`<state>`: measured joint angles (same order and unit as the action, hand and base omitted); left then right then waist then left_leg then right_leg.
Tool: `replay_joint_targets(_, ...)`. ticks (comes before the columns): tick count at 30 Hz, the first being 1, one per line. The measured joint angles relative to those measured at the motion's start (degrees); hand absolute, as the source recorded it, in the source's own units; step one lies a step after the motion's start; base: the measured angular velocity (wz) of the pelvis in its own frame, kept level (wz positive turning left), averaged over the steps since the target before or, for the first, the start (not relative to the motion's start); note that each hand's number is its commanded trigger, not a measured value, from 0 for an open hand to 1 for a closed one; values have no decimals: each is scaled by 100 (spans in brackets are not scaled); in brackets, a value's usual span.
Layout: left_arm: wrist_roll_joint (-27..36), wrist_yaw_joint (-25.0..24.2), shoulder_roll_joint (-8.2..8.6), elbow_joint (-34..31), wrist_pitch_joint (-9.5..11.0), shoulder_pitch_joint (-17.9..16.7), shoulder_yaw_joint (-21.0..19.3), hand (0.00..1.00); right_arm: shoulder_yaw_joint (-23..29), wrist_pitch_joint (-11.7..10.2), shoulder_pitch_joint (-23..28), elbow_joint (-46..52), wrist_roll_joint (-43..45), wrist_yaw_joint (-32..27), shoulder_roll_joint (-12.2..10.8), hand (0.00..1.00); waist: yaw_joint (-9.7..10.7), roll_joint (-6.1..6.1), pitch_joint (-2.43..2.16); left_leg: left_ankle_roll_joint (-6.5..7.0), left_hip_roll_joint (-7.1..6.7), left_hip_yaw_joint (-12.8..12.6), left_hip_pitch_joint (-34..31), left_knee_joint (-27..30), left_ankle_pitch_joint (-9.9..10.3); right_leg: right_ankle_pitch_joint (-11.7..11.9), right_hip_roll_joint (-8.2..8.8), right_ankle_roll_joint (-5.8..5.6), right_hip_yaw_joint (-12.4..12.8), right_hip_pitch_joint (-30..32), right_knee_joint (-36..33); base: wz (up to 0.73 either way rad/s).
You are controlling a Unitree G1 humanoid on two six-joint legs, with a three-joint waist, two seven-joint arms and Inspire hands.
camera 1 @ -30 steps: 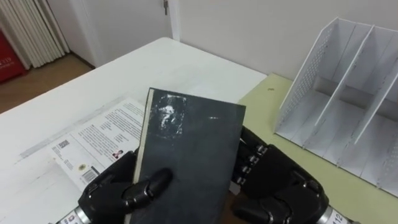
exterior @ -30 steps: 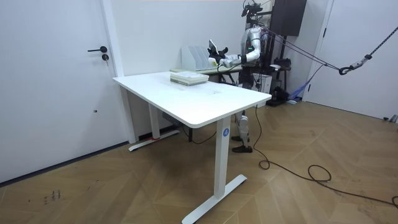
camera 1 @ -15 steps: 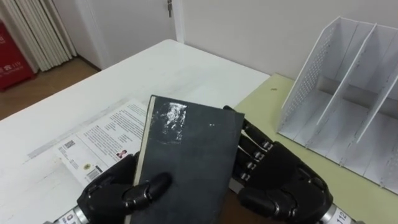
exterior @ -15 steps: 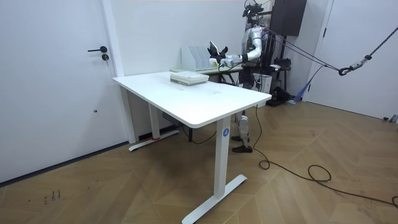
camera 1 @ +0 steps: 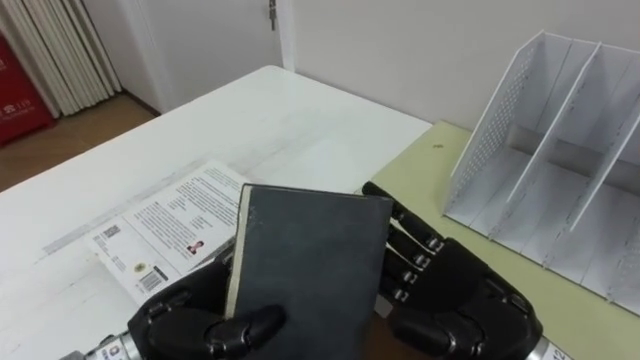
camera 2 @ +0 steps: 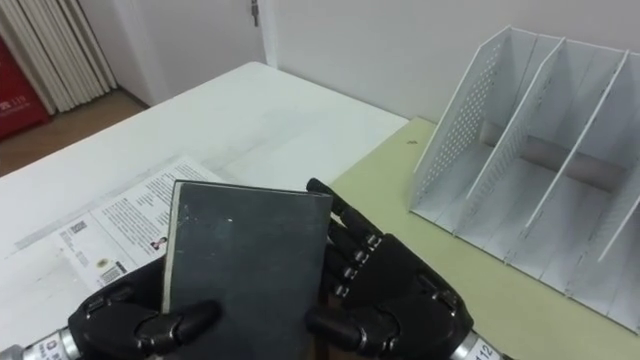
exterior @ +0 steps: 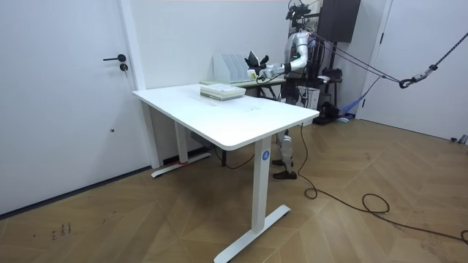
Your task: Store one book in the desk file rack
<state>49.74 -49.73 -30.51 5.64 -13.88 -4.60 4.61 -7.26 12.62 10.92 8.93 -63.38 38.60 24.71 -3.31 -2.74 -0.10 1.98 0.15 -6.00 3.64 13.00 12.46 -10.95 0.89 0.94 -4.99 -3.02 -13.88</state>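
Note:
I hold a dark hardcover book (camera 1: 310, 260) in front of me in my left hand, cover facing up and tilted toward me. My left hand (camera 1: 185, 318) grips its lower left side, with the thumb curled over the cover. Open around the book's right edge is my right hand (camera 1: 462, 308), fingers running up behind the book and thumb near the edge. The white desk file rack (camera 1: 560, 150) stands to the right on a pale green desk (camera 1: 440, 170), its slots open toward me and nothing in them. In the room view the robot stands behind the desks with the book (exterior: 253, 58) raised near the rack (exterior: 232, 67).
A white book with printed text (camera 1: 165, 225) lies on the white table (camera 1: 280, 110) below and left of my hands; in the room view this white book (exterior: 221, 91) sits near the table's far edge. A wall rises just behind the rack.
The dark book's top edge has come down and the cover now lies flatter. My left thumb has come down with the book. The rack and the white book have not moved.

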Motion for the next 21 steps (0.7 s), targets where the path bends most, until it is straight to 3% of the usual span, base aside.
replay_joint_targets(1,0,-3,-2,0,0,2,1,100,-3,0,0,0,0,0,1,38,1,-1,0,0,0,0,1,-2,0,0,0,0,1,0,0,0)
replay_joint_targets(2,-1,-6,-12,-1,0,5,10,100,-5,-3,-1,0,-13,0,1,88,-13,-5,-2,0,1,0,3,-3,0,0,-1,0,2,0,0,0)
replay_joint_targets(3,-1,0,-17,-5,0,7,10,100,-6,-3,0,0,-15,0,2,100,-14,-7,-3,0,2,1,10,-8,0,0,-4,0,2,-4,0,0)
replay_joint_targets(10,-91,-12,-114,-489,6,8,10,100,-33,-53,167,-51,-447,11,-18,100,-21,-12,1,-1,0,6,4,-17,2,0,0,0,-9,9,0,0)
replay_joint_targets(15,-389,-63,-324,-842,4,23,155,100,-154,-62,298,-220,-509,62,-19,100,-11,-74,-6,-11,5,30,6,-6,11,2,8,2,-3,-14,22,0)
replay_joint_targets(21,-544,-69,-450,-879,2,72,290,100,-293,-86,373,-408,-622,74,-19,100,-11,-172,45,-13,5,47,-11,-33,12,2,9,4,-6,4,18,0)
